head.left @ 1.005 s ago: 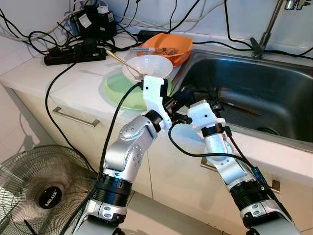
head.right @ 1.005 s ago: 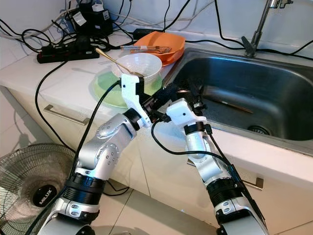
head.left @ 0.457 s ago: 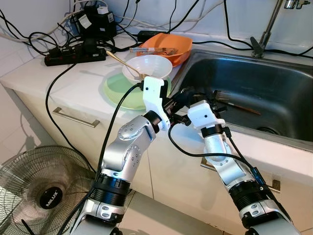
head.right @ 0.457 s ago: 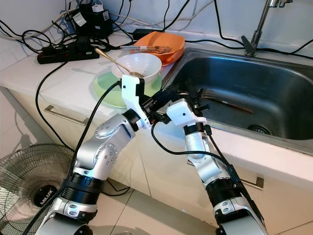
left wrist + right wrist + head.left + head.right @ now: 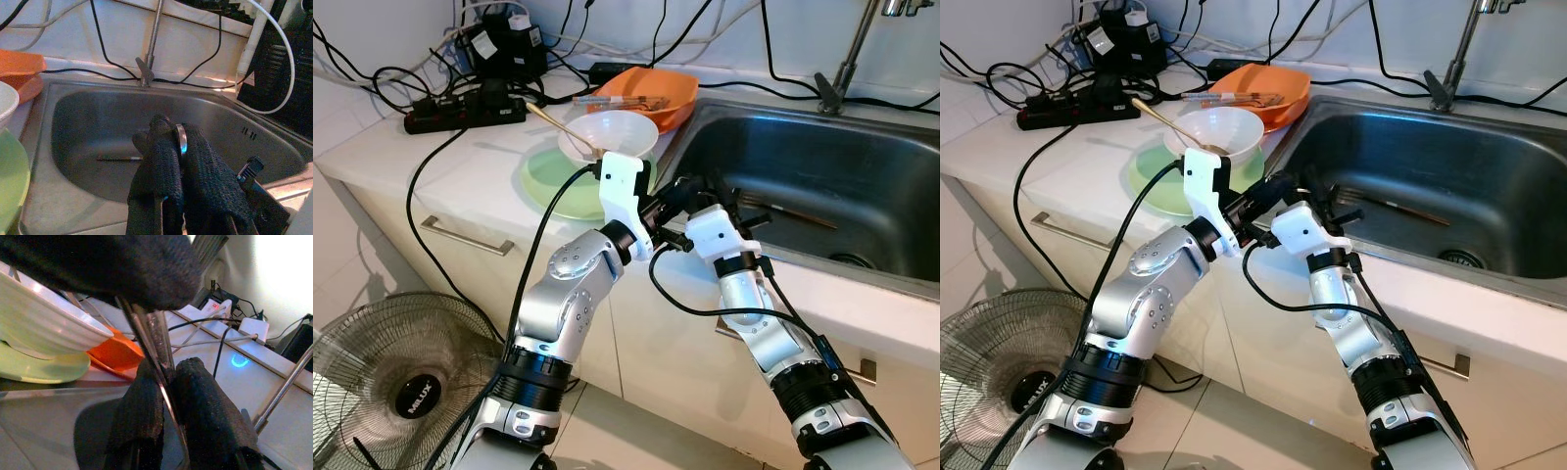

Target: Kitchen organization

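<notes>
Metal utensil (image 5: 155,345) sits centre frame at the sink (image 5: 822,157) edge, pinched by both right gripper (image 5: 166,377) and left gripper (image 5: 178,147); double grip risks twisting it loose into the basin

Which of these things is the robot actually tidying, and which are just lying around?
Part of the job:
- metal utensil, gripped by left gripper and right gripper
- white bowl with its spoon
- green plate
- orange bowl
- sink

Just lying about:
- power strip and cables
- fan
</notes>
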Controlling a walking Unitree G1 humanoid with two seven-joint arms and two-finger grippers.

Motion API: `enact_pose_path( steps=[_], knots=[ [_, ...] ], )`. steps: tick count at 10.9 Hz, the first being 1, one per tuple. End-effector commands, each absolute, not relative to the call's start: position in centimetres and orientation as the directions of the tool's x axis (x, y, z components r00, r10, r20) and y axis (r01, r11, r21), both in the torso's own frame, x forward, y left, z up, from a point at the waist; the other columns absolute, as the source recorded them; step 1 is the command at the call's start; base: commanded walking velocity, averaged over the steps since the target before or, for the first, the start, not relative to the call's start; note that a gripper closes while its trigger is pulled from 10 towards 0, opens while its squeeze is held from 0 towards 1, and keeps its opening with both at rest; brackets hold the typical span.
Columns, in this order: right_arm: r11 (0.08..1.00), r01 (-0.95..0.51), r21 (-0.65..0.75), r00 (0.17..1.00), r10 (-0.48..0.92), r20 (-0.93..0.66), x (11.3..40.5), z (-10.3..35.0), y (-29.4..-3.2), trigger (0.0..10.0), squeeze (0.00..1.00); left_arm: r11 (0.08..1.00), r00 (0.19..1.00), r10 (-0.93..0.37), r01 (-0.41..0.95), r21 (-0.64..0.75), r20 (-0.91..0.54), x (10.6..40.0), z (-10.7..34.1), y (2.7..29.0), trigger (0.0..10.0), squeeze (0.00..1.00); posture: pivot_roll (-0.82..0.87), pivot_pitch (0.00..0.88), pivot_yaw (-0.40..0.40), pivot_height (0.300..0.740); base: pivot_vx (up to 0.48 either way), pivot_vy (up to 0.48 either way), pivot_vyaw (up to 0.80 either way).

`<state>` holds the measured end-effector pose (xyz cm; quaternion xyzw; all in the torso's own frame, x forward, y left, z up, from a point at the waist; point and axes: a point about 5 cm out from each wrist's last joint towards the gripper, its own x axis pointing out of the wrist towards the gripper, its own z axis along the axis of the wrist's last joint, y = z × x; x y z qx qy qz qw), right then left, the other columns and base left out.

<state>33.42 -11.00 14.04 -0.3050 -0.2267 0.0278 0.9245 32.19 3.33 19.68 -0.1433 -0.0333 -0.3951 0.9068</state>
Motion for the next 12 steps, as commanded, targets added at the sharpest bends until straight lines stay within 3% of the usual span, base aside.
enact_pose_path(
  steps=[1,2,3,4,12],
  knots=[
    [0.834,0.103,-0.543,0.891,0.166,0.424,33.8,14.7,-10.9,0.0,0.00,0.640,0.676,-0.711,0.737,-0.220,0.194,32.1,20.3,3.5,10.0,0.00,0.08,0.000,0.114,0.740,0.000,0.000,0.00],
    [0.834,0.103,-0.543,0.890,0.166,0.424,33.8,14.7,-10.8,0.0,0.00,0.639,0.673,-0.713,0.739,-0.212,0.196,32.1,20.4,3.5,10.0,0.00,0.08,0.000,0.113,0.740,0.000,0.000,0.00],
    [0.833,0.105,-0.544,0.890,0.165,0.425,33.8,14.7,-10.9,0.0,0.00,0.639,0.672,-0.714,0.740,-0.208,0.197,32.1,20.4,3.5,10.0,0.13,0.09,0.000,0.112,0.740,0.000,0.000,0.00],
    [0.832,0.110,-0.543,0.889,0.162,0.427,33.9,14.8,-10.9,0.0,0.00,0.635,0.667,-0.717,0.745,-0.205,0.203,32.0,20.5,3.4,10.0,1.00,0.09,0.000,0.111,0.740,0.000,0.000,0.00],
    [0.829,0.155,-0.537,0.883,0.128,0.452,35.5,16.7,-12.4,0.0,0.00,0.622,0.661,-0.667,0.748,-0.231,0.343,31.5,22.4,4.4,10.0,1.00,0.09,0.000,0.095,0.740,0.000,0.000,0.00]
  ],
)
